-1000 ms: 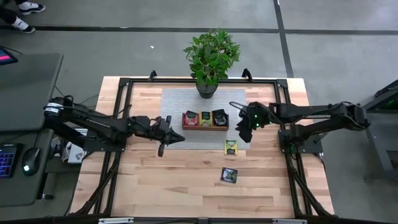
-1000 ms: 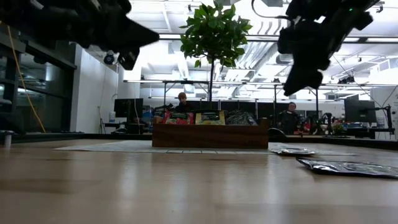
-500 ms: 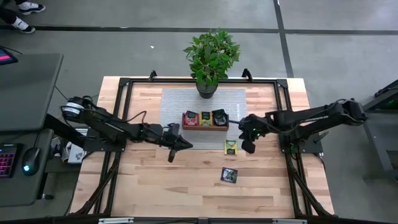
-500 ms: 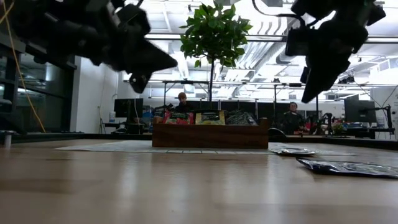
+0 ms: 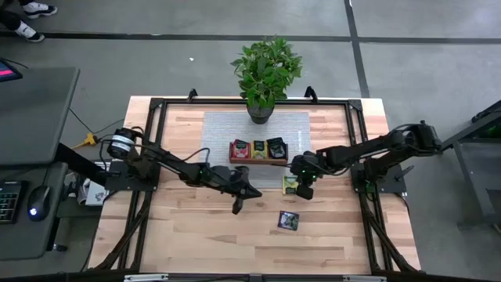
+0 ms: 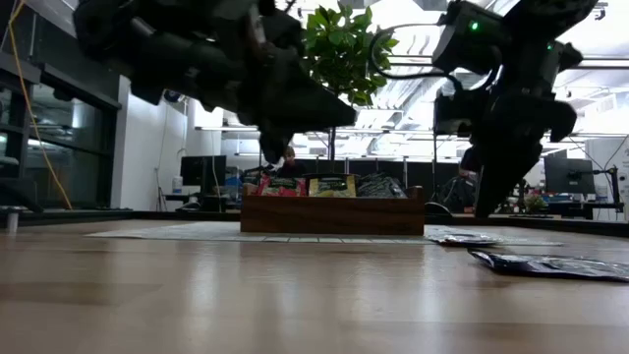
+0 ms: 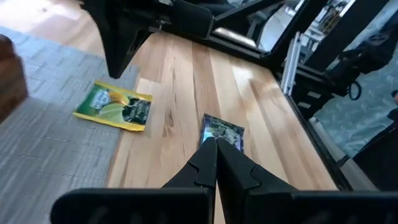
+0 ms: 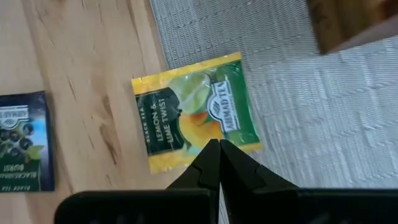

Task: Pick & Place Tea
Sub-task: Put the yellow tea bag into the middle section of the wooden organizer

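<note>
**Both pincers pressed shut, one over a loose sachet**

You see the right gripper (image 5: 304,190) poised directly above the yellow-green sachet (image 8: 195,111), its fingers pressed together and holding nothing; the sachet lies flat, half on the grey mat (image 5: 223,125) and half on bare wood, just in front of the wooden tray (image 5: 258,160). Your left gripper (image 5: 237,207) hangs over the table's middle, likewise closed and empty, its tips aimed toward the dark sachet (image 7: 222,132), which rests alone on the wood nearer the front edge. To judge from this, only the right arm is lined up over a sachet, and neither arm can pinch one until it spreads. The tray's three compartments already hold sachets: red, yellow-green and dark, standing on edge.
</note>
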Controlling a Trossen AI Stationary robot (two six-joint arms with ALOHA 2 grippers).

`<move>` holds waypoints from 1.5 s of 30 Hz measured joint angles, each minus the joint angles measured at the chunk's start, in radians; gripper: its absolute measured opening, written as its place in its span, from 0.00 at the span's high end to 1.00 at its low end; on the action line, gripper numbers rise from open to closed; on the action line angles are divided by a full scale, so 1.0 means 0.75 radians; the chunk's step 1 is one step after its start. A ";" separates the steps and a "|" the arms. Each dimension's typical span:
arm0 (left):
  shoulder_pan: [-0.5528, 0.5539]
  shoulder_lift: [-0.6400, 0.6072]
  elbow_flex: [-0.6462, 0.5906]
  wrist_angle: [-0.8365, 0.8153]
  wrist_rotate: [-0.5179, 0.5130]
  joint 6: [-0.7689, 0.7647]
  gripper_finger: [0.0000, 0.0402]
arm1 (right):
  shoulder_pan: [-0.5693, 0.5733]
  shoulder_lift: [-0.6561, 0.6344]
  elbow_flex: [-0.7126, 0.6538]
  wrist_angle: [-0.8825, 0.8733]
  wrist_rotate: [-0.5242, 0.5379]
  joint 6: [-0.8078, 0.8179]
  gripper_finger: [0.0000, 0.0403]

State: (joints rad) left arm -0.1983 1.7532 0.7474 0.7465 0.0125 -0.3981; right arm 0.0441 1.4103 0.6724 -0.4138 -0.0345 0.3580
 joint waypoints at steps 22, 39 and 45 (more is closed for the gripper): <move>0.002 0.169 0.231 -0.669 -0.065 -0.186 1.00 | 0.069 0.161 -0.001 0.174 -0.100 0.336 1.00; -0.009 0.169 0.231 -0.681 -0.067 -0.188 1.00 | 0.265 0.161 -0.001 0.318 0.192 0.671 1.00; -0.018 0.169 0.231 -0.681 -0.069 -0.167 1.00 | 0.292 0.161 -0.001 0.296 0.364 0.745 1.00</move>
State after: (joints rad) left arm -0.2119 1.8801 0.9207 0.2356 -0.0396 -0.5232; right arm 0.2633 1.5311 0.6720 -0.1915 0.2382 0.9165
